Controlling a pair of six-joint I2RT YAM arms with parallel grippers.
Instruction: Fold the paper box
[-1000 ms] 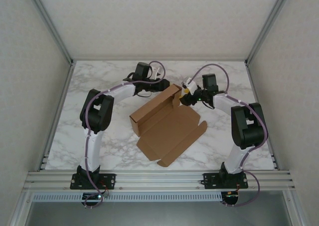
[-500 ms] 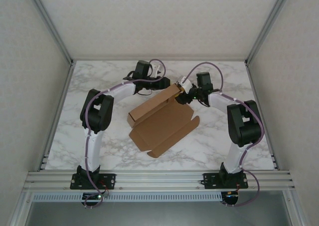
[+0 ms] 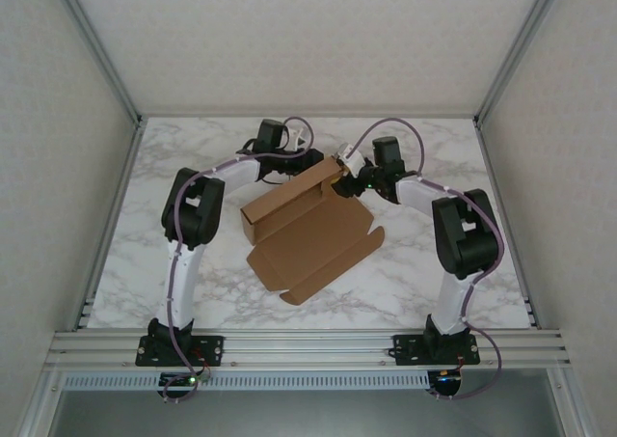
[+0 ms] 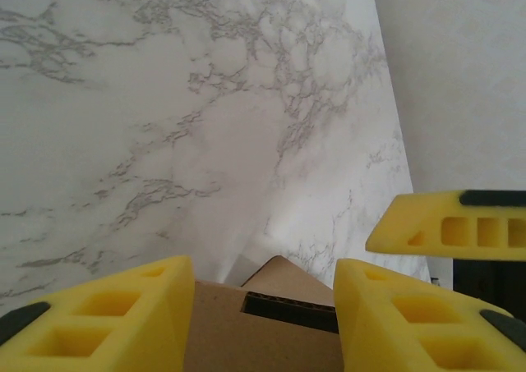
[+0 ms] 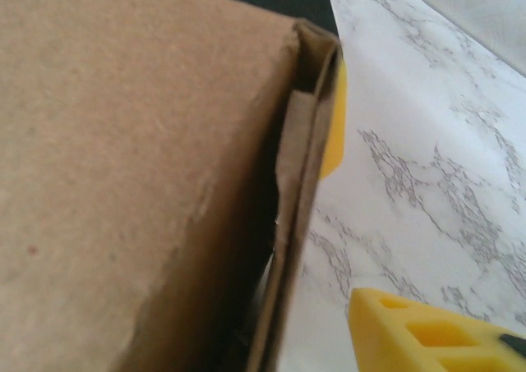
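Box [image 3: 308,232] sits diagonally mid-surface [image 3: 415,287], brown cardboard, part folded: one long wall stands up along its far-left side, while the base panel and a tabbed flap lie flat toward the near right. Its far corner is up between the two wrists. Left arm [image 3: 193,210] curls in from the left and right arm [image 3: 463,234] from the right, both ending at that corner. In the left wrist view, the left fingers [image 4: 107,314] are part spread with the box end between them. Cardboard fills the gap and touches both inner faces, so they are pinching the box. A dark slot [image 4: 288,310] shows in that cardboard, with a pointed tab above it and marble beyond. One of the right fingers [image 4: 448,224] pokes in at the right edge, just beside. In the right wrist view, the box's flat brown face takes the left half and its doubled edge runs top to bottom. One right finger sits at lower right, off the edge with bare marble between. The other is hidden behind the cardboard, so these fingers are spread and not pinching. A yellow tip [image 5: 333,117] peeks from behind the folded edge higher up; can't tell whose.
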